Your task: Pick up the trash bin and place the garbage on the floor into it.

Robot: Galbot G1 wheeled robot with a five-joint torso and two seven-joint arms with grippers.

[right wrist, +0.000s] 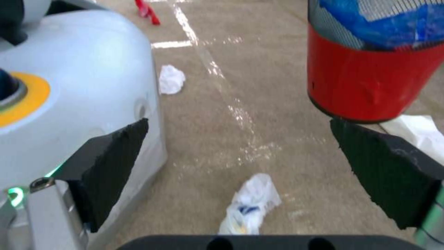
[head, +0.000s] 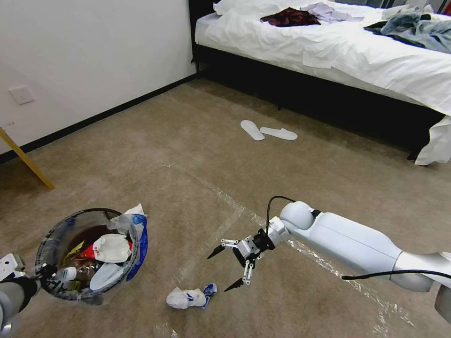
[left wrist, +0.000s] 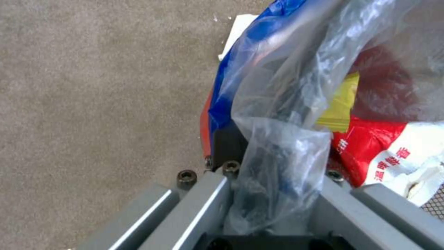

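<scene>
At lower left of the head view, the left gripper (head: 44, 271) clamps the trash bin (head: 89, 256) rim.
Right gripper (head: 225, 268) hangs spread wide above crumpled garbage (head: 190, 296); its wrist view shows the bin's red base.

The left end effector (head: 40, 273) is sitting at the near left corner of the head view, its fingers buried under the clear liner of the trash bin (head: 56, 244), so their grip is not showing. The bin's red base is hiding below its rim there. In the right wrist view the bin's top is running off the edge. The bed (head: 329, 51) is being cut off at far right.
</scene>
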